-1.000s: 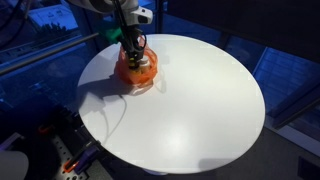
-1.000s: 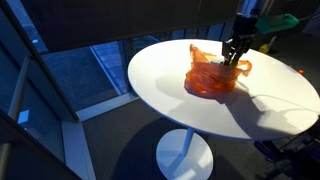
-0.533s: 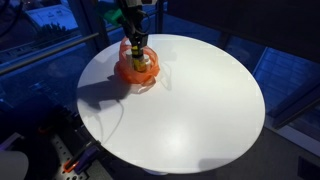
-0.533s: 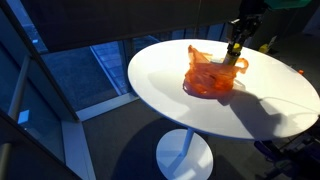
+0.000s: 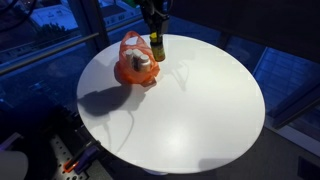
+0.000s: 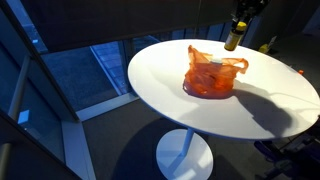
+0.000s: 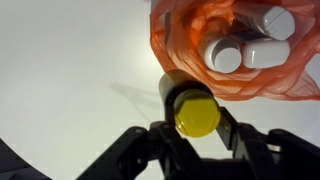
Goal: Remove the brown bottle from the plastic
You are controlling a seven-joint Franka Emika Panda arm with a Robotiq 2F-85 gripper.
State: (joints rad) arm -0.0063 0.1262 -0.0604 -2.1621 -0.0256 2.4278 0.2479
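My gripper (image 7: 197, 122) is shut on the brown bottle (image 7: 178, 92) with a yellow cap and holds it in the air beside the orange plastic bag (image 7: 190, 45). In both exterior views the bottle (image 5: 157, 46) (image 6: 232, 38) hangs above the white round table (image 5: 190, 100), clear of the bag (image 5: 132, 62) (image 6: 211, 75). The bag lies crumpled on the table and holds several white-capped bottles (image 7: 246, 47).
The round table (image 6: 180, 100) has its edge near the bag. Cables and gear (image 5: 65, 155) lie on the floor by the table. Glass walls and dark floor surround it.
My gripper has risen out of the bag with the brown bottle and moved sideways, away from the bag. The bag has slumped a little.
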